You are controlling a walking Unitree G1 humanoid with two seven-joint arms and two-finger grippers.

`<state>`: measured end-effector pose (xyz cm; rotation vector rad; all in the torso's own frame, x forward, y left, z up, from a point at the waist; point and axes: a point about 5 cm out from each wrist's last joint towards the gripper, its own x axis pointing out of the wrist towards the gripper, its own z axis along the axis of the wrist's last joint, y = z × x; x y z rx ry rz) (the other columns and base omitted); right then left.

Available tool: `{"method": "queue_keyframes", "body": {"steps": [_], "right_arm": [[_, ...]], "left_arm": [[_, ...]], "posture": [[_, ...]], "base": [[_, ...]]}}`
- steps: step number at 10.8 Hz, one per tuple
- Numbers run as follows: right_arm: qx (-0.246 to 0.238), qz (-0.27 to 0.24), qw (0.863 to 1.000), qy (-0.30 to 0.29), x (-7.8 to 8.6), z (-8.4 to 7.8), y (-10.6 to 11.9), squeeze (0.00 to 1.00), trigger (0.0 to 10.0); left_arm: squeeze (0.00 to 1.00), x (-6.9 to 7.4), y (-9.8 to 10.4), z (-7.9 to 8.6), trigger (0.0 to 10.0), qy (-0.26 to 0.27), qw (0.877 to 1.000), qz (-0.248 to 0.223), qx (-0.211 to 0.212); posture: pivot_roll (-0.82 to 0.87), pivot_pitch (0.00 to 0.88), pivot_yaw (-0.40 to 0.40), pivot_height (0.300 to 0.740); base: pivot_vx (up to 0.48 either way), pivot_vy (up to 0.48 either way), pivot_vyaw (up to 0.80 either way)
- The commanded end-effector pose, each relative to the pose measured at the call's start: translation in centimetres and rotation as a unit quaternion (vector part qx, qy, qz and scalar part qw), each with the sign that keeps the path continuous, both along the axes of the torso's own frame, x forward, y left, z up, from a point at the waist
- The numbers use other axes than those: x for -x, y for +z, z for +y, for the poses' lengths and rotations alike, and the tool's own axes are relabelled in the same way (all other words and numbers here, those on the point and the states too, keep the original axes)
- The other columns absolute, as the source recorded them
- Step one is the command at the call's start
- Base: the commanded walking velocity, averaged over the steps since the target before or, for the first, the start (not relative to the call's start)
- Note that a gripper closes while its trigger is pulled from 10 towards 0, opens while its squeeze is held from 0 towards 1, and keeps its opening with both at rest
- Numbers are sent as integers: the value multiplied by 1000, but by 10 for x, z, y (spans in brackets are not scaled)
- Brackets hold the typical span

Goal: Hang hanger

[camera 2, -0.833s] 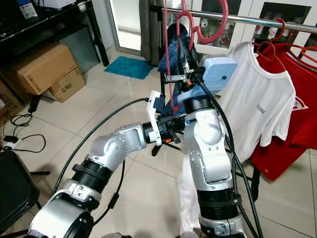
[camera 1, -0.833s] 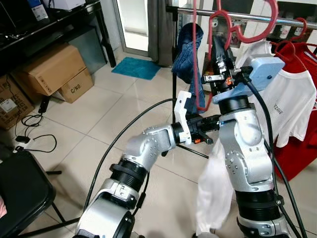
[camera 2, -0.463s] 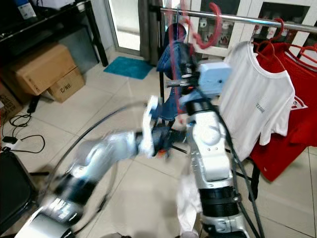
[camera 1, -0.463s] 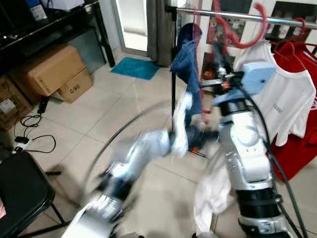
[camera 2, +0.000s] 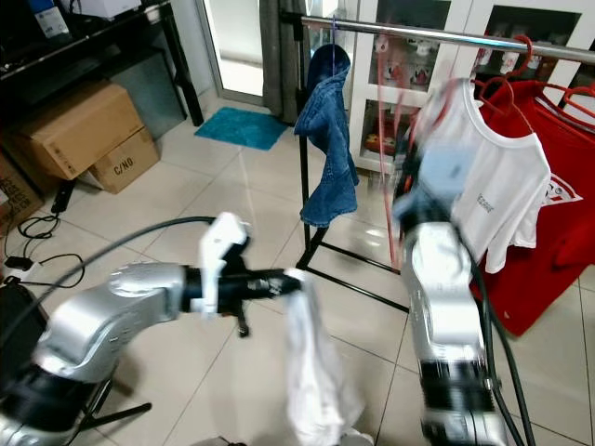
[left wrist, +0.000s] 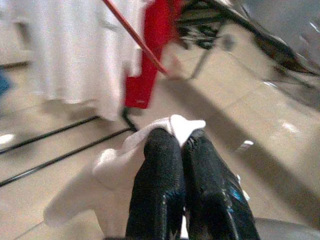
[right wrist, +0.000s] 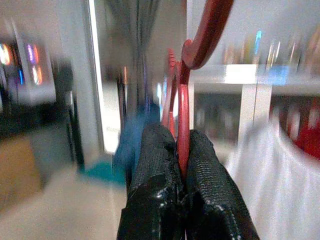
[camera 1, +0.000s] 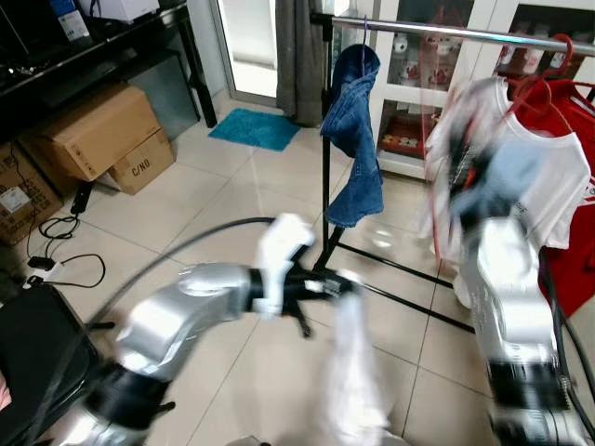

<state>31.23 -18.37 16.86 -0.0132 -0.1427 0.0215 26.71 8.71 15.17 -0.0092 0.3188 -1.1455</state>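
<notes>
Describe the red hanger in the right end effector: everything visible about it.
The red hanger looks like smooth plastic, with a thick curved hook and thin rods. The right end effector is shut on one of its shoulder arms, holding it tipped on its side. In the head views it is a motion-blurred red streak raised in front of the metal rail, beside the hung white T-shirt. Whether the hook touches the rail cannot be told.

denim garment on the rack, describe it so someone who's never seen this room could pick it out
Find the silver clothes rail running across the top of the room. At its far left end, beside the black upright post, hangs the denim garment. It is the only blue item; its neighbours along the rail are a white t-shirt and red clothes.
</notes>
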Motion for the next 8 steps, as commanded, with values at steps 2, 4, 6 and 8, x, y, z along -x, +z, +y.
{"method": "queue_keyframes", "body": {"steps": [2,4,6,8], "right_arm": [[5,98,994,45,28,6,-34,0,10000],[15,152,988,5,60,-4,-52,0,10000],[-19,138,989,-43,73,-13,-42,0,10000],[-15,155,986,-52,76,-16,-41,0,10000]], "left_arm": [[0,-18,2,35,10000,203,978,-56,-7],[0,-22,-6,49,10000,328,943,-49,-23],[0,-15,-27,51,10000,396,916,-42,-58],[0,-16,-27,45,10000,394,912,-78,-86]], "posture": [[-123,33,95,740],[-125,38,66,740],[-137,40,79,740],[-125,44,71,740]], "base": [[0,0,0],[0,0,-800],[0,0,-800],[0,0,-794]]}}
